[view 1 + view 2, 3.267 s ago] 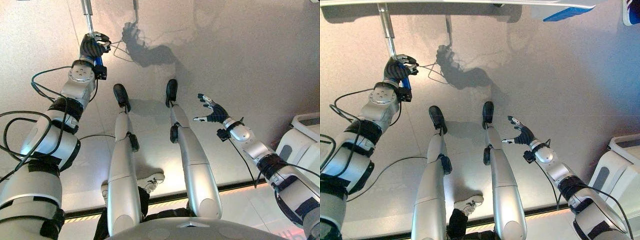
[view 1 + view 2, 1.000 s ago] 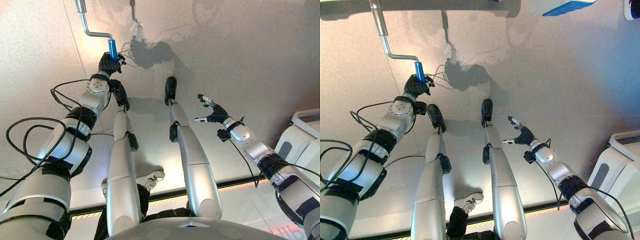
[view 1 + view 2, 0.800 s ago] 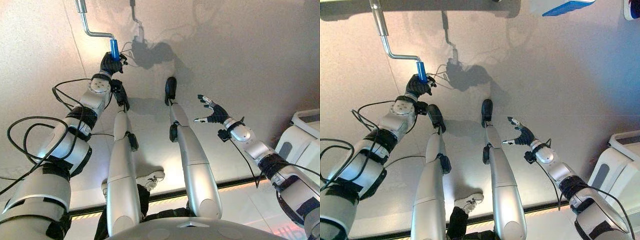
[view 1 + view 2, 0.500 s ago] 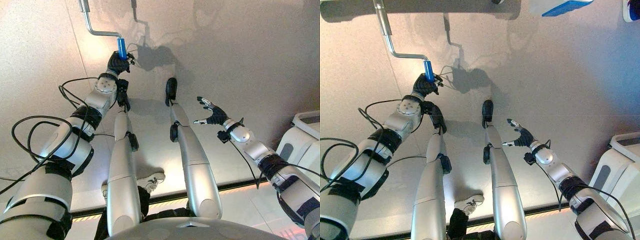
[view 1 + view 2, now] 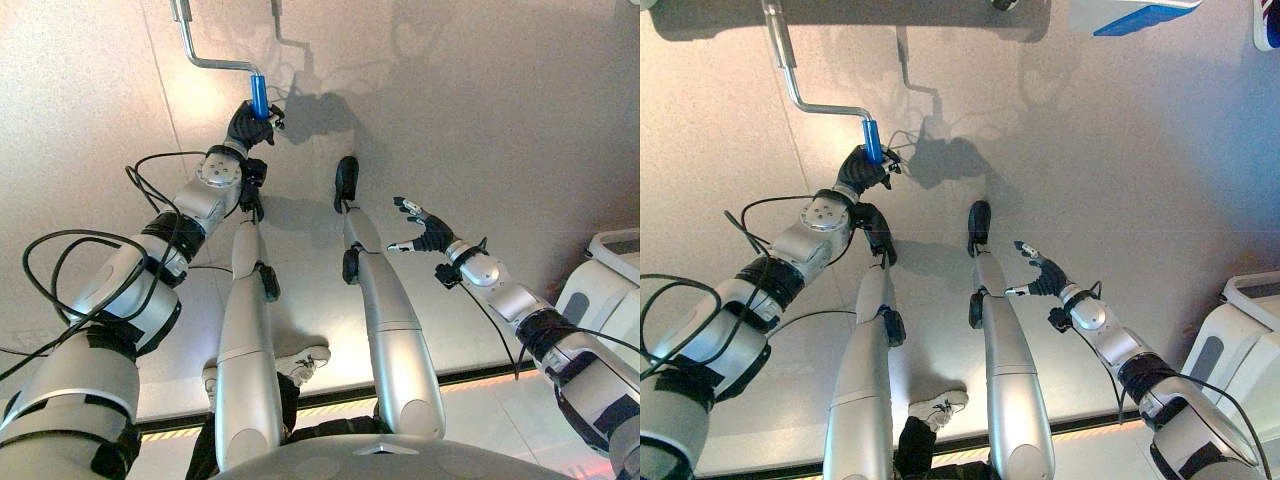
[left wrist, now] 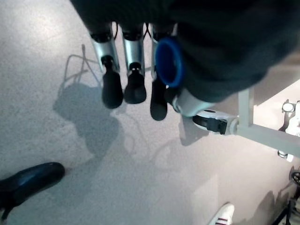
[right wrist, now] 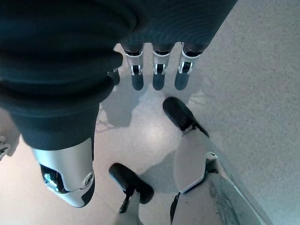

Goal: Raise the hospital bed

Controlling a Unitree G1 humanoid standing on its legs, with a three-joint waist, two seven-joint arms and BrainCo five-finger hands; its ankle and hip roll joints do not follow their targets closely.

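Head stereo pair, looking steeply down at floor (image 5: pixel 480 120); both sharing crank handle (image 5: pixel 872 139). Wrist views, very close, along own fingers (image 6: pixel 136 89) toward floor.

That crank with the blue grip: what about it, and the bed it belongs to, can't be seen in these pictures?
- Crank shaft: its upper end is cut off by the top edge of both eye views, so where it joins the bed is unseen.
- Bed: just a strip of its shadow shows at the top edge; its height cannot be judged.
- Blue grip: the lower part is hidden inside the left hand.
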